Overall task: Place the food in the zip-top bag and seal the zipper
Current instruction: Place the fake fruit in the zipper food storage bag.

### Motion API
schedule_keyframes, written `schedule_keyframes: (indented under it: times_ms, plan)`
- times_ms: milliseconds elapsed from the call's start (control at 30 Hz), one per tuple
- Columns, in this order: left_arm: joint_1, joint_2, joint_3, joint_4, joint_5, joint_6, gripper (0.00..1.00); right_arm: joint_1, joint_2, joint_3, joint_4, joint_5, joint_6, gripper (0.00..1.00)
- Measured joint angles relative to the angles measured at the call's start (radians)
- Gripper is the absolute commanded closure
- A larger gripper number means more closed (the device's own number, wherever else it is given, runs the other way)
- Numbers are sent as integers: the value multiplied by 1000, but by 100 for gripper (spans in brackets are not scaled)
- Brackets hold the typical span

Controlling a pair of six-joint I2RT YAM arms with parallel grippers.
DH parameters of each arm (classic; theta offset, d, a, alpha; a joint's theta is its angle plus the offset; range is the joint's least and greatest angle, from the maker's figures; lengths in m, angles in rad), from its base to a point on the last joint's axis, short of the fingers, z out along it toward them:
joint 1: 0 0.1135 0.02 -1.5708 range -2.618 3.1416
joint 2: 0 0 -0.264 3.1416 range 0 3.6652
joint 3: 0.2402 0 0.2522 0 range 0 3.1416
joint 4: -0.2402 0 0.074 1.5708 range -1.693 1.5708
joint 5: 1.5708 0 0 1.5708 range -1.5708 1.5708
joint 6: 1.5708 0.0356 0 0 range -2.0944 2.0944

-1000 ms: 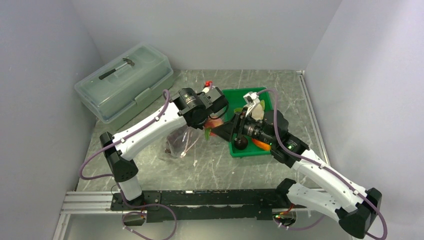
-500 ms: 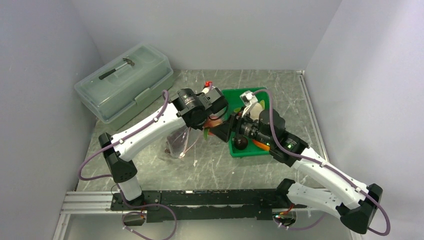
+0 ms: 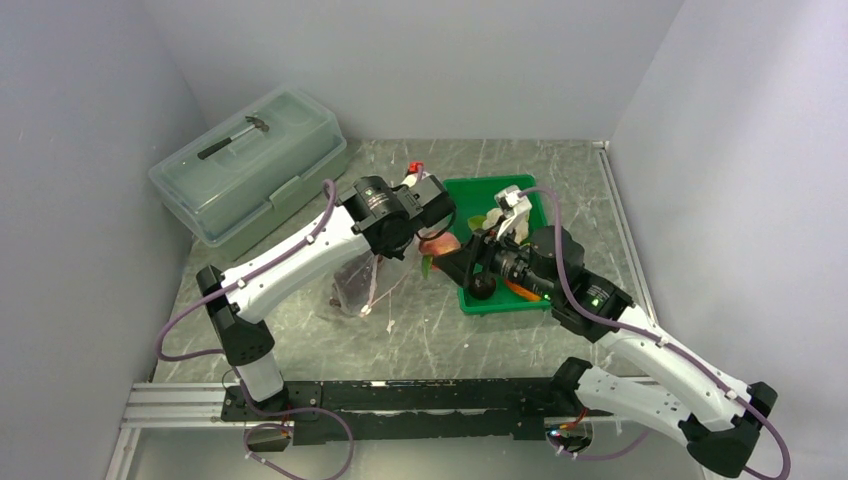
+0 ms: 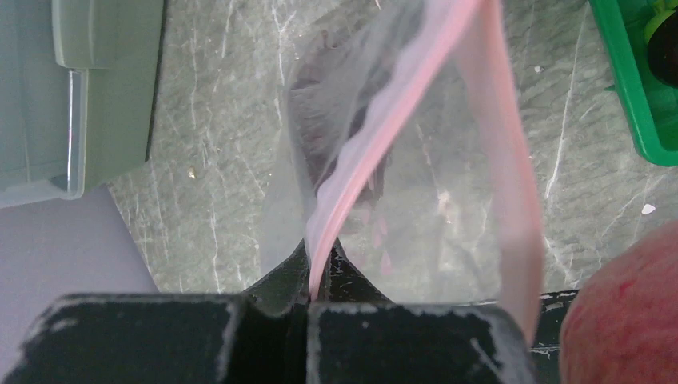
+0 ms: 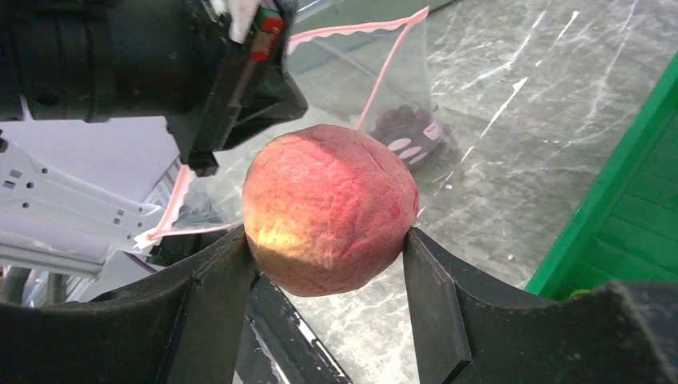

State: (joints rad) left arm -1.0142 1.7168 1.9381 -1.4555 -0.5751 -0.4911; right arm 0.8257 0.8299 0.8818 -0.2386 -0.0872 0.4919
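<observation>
My right gripper (image 5: pixel 326 240) is shut on the pink-red peach (image 5: pixel 329 210) and holds it in the air beside the open mouth of the zip-top bag (image 5: pixel 376 72). In the top view the peach (image 3: pixel 438 246) is just right of my left gripper (image 3: pixel 415 238). My left gripper (image 4: pixel 320 254) is shut on the bag's pink zipper strip (image 4: pixel 376 136) and holds the bag (image 3: pixel 368 272) up. The dark purple grape bunch (image 4: pixel 328 136) lies inside the bag. A dark plum (image 3: pixel 483 288) and an orange piece (image 3: pixel 520 290) lie in the green tray (image 3: pixel 495 190).
A large translucent lidded box (image 3: pixel 250 160) stands at the back left. The green tray sits right of the bag, under my right arm, and its edge shows in the left wrist view (image 4: pixel 632 88). Grey walls enclose the table on three sides.
My right arm has turned its wrist a little, and the peach has shifted slightly right by the bag's mouth. My left arm still holds the bag in the same place.
</observation>
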Motion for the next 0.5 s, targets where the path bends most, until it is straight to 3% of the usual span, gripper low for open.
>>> schedule_keyframes:
  times_ms: [500]
  plan:
    - [-8, 56, 127, -93, -60, -2, 100, 13, -6, 29, -26, 25, -20, 82]
